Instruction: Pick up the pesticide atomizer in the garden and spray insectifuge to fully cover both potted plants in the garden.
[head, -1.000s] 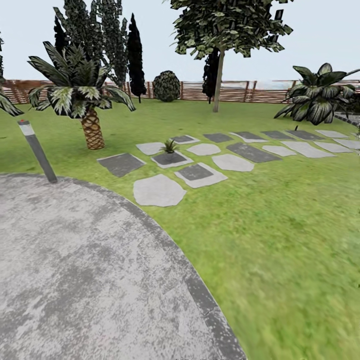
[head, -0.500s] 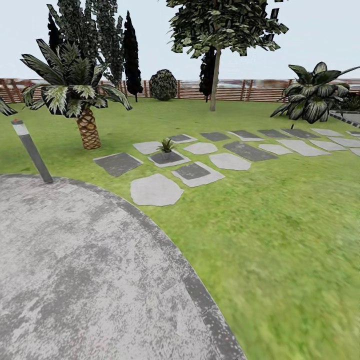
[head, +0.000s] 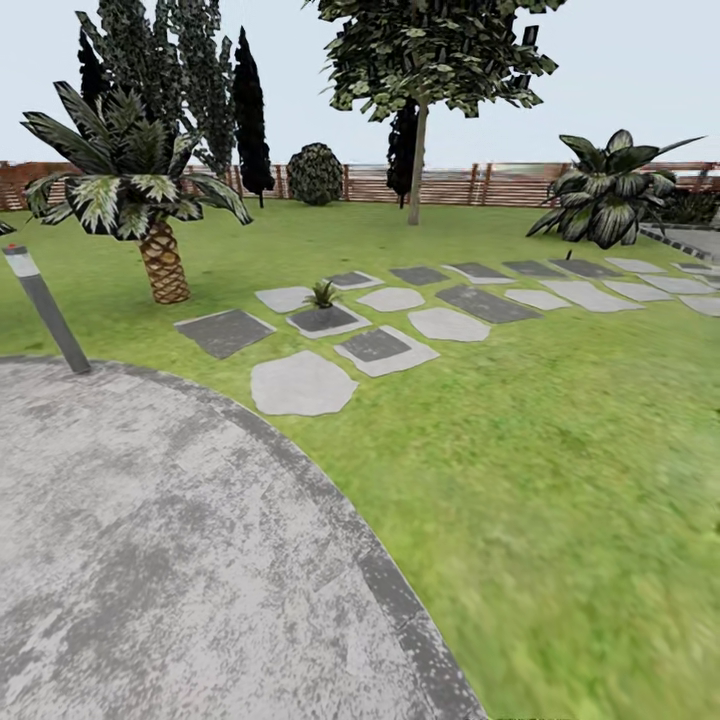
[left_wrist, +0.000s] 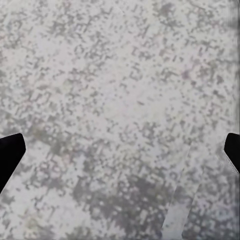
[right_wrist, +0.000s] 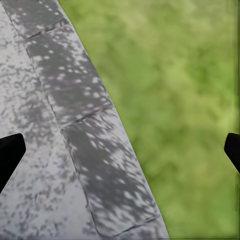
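Your left gripper (left_wrist: 120, 150) hangs wide open over the patio (head: 150, 560); your right gripper (right_wrist: 120, 150), equally wide, straddles its edge; one potted plant (head: 322, 294) sits just left of centre on stepping stones (head: 322, 320)

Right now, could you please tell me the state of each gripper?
Left gripper: open, holding nothing, over the paved patio.
Right gripper: open, holding nothing, over the patio's edge and the lawn.

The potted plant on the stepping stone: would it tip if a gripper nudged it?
Probably not easily: the potted plant looks low and squat, and it sits on a flat stone. Its thin pointed leaves would likely bend rather than resist. The pot is too small to judge its weight.
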